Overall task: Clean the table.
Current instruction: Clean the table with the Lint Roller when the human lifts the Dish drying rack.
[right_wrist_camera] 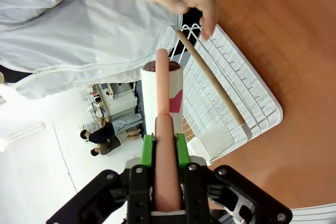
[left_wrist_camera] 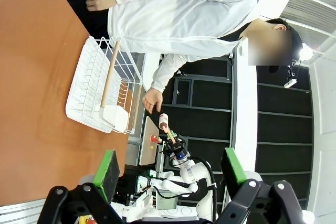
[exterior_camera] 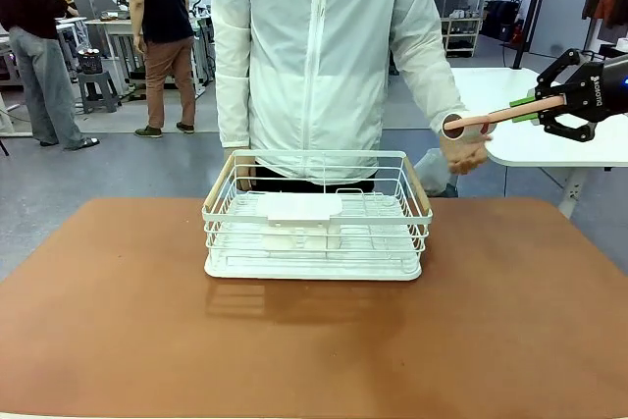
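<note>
The reddish-brown table (exterior_camera: 314, 340) carries a white wire basket (exterior_camera: 221, 215) with wooden handles at its far middle. My right gripper (exterior_camera: 551, 108) hovers high at the far right, shut on the pink handle of a lint roller (exterior_camera: 491, 118) whose white roll points at the person. In the right wrist view the gripper (right_wrist_camera: 165, 142) clamps the handle, with the lint roller's roll (right_wrist_camera: 163, 95) just beyond it. The person's hand (exterior_camera: 467, 152) is open, just below the roller's tip. My left gripper (left_wrist_camera: 170, 169) is open and holds nothing, high above the table (left_wrist_camera: 37, 77).
Inside the basket (right_wrist_camera: 231, 93) lies a white plastic insert (exterior_camera: 304, 208). The person in a white jacket (exterior_camera: 319, 56) stands right behind the basket. A white-topped table (exterior_camera: 549, 144) stands beyond the far right corner. Other people stand far back left.
</note>
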`<state>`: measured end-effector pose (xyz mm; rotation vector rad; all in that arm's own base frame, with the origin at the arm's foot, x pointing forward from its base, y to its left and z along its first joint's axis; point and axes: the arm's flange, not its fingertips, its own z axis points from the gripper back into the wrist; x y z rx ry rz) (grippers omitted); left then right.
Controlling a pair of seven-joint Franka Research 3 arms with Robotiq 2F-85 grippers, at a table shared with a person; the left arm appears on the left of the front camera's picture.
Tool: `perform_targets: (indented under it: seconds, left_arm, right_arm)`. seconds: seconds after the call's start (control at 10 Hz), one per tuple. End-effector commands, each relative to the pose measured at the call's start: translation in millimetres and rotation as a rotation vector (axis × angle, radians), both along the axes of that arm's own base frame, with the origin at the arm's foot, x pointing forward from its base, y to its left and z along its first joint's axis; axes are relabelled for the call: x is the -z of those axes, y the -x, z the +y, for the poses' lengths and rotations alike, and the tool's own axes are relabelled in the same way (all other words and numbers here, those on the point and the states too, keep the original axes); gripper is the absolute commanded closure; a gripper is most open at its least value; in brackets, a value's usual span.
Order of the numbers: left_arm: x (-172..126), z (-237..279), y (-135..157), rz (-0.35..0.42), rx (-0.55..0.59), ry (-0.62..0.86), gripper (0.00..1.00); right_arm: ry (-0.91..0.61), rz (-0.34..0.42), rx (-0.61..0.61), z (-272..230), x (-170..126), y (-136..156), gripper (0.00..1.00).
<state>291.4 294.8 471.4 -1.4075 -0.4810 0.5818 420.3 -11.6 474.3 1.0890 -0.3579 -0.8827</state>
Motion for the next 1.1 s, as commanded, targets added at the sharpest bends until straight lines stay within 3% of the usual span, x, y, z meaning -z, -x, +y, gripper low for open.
perform_targets:
  seconds: [0.0, 1.0]
  left_arm:
    - [-1.4, 2.7, 2.3, -0.015, 0.010, 0.008, 0.00]
    - [-1.4, 2.7, 2.3, -0.015, 0.010, 0.008, 0.00]
  right_arm:
    - [0.000, -0.004, 0.001, 0.0, -1.7, 0.1, 0.99]
    - [0.000, -0.004, 0.001, 0.0, -1.7, 0.1, 0.99]
